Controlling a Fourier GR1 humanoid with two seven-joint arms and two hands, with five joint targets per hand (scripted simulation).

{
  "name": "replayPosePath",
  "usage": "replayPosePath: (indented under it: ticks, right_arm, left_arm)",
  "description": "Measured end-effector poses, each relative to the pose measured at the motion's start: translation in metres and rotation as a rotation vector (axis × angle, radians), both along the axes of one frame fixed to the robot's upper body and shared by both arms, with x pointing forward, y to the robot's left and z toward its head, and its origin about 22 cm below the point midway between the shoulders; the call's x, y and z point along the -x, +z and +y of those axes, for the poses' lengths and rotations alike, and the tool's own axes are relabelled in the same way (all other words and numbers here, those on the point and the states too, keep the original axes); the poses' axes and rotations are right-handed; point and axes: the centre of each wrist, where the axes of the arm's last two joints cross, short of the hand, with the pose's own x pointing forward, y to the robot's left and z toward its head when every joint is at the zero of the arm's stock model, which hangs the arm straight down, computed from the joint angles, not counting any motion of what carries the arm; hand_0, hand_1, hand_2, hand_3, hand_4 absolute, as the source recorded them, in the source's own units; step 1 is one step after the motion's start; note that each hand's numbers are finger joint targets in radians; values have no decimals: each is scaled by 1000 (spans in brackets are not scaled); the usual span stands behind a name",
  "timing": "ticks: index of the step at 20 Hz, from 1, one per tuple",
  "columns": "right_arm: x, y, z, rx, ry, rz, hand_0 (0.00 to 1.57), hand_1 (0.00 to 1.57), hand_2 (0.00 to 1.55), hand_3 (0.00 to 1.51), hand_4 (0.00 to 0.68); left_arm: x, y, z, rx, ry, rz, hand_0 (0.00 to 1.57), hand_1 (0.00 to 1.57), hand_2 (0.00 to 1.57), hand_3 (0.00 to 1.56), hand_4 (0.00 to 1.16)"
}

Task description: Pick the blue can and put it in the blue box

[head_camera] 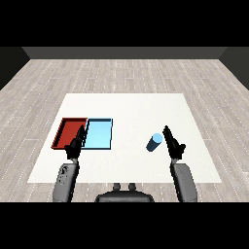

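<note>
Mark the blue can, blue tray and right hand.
blue can (154, 142): head view, on its side wall.
blue tray (98, 134): head view, on its bare floor.
right hand (173, 145): head view, on the palm.

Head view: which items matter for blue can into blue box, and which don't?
Job:
- blue can, lying on the table, not held
- light blue tray, the target
- right hand, open, just right of the can

Not needed:
- red tray, touching the blue one
- left hand, open, over the trays' near edge
</note>
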Motion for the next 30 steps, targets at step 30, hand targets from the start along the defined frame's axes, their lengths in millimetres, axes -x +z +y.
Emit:
replayPosePath:
  ticks: [30]
  right_arm:
    - [16, -33, -21, -180, 120, -190, 0, 0, 0, 0, 0]
  left_arm:
    - [14, -25, -3, 136, 21, -271, 0, 0, 0, 0, 0]
